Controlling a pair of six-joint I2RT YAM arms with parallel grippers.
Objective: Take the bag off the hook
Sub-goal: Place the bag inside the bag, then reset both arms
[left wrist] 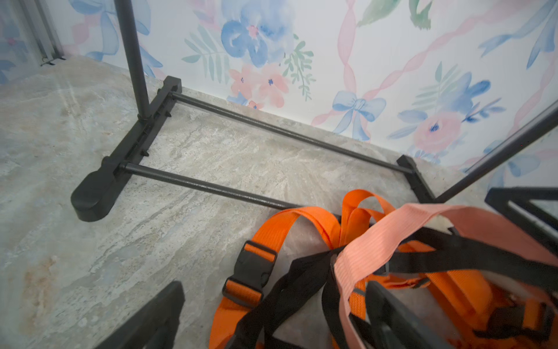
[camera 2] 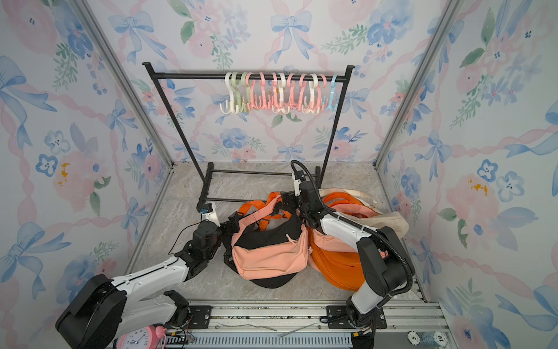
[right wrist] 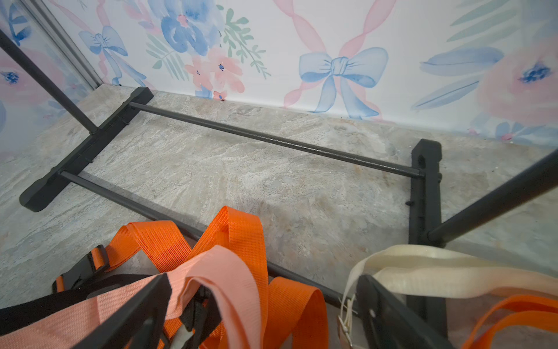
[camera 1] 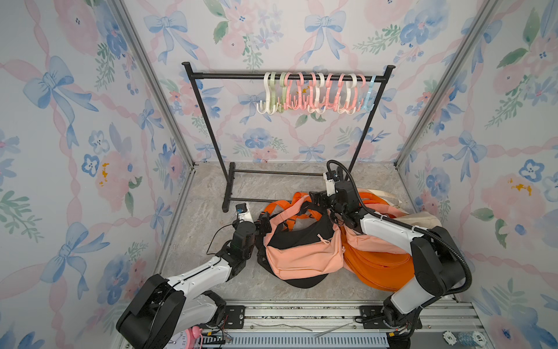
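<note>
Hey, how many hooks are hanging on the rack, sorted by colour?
Pink hooks: 6
White hooks: 3
Green hooks: 2
Blue hook: 1
Total: 12, all on the rack bar. They overlap, so the pink count is the least certain.

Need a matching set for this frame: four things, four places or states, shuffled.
Things:
1. peach-and-black bag
2. orange bag
3. hooks
4. left gripper

Places or states:
a. on the rail, nothing hanging from them
b. open, at the straps
c. on the floor, body partly under the right arm
d. on the floor, beside the left gripper

Pairs: 1-d, 2-c, 3-a, 4-b
</note>
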